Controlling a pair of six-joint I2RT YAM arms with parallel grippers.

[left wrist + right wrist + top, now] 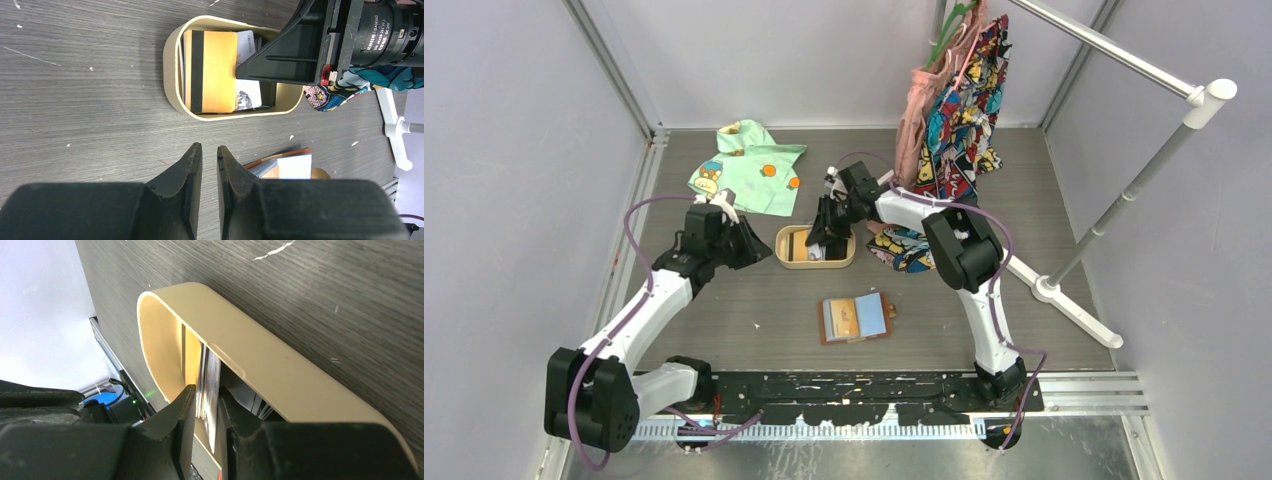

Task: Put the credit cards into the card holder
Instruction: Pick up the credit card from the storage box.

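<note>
A tan oval tray [786, 258] at mid-table holds several credit cards; in the left wrist view an orange card [212, 70] with a black stripe lies on top of white ones [247, 42]. My right gripper [826, 238] reaches down into the tray [260, 360] and is still partly open around a couple of cards [210, 385] standing on edge. The brown card holder [856, 318] lies open in front of the tray with a light blue card in it; it also shows in the left wrist view [295, 165]. My left gripper [209, 148] hovers left of the tray, jaws nearly together and empty.
A green patterned garment [749, 165] lies at the back left. Colourful clothes [954, 110] hang from a white rack whose base [1074, 300] runs along the right. A colourful cloth [902, 250] lies right of the tray.
</note>
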